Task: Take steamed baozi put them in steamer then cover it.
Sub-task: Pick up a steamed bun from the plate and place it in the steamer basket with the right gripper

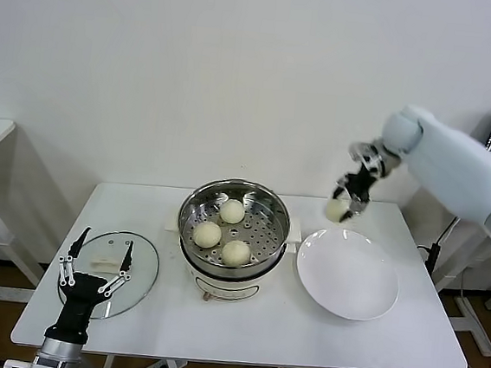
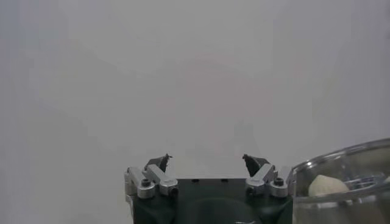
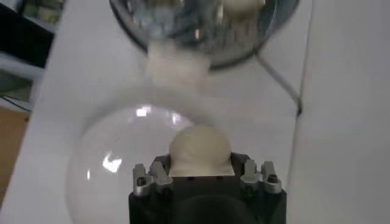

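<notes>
The steamer (image 1: 233, 235) sits mid-table (image 1: 240, 331) with three baozi (image 1: 207, 234) inside. The cover (image 1: 137, 271) lies at its 9 o'clock, the plate (image 1: 347, 274) at 3 o'clock — a fourth bun (image 1: 337, 210) hangs above the plate's 11 o'clock edge.

The rectangular counter (image 1: 240, 331) is plain white. On it the round stainless-steel steamer (image 1: 234, 228) shines silver, its tray dotted with a regular pattern of small dark holes, above a white base. Three round cream-white baozi (image 1: 232, 211) lie inside. A fourth cream-white bun (image 1: 338, 209) sits between the black fingers of the right end effector (image 1: 346, 205), whose arm is pale grey-white. Just below that end effector lies a flat round glossy white plate (image 1: 347, 274). Under the black-and-silver left end effector (image 1: 96, 261) rests the clear glass cover (image 1: 144, 266), rimmed in metal, with a white handle.
</notes>
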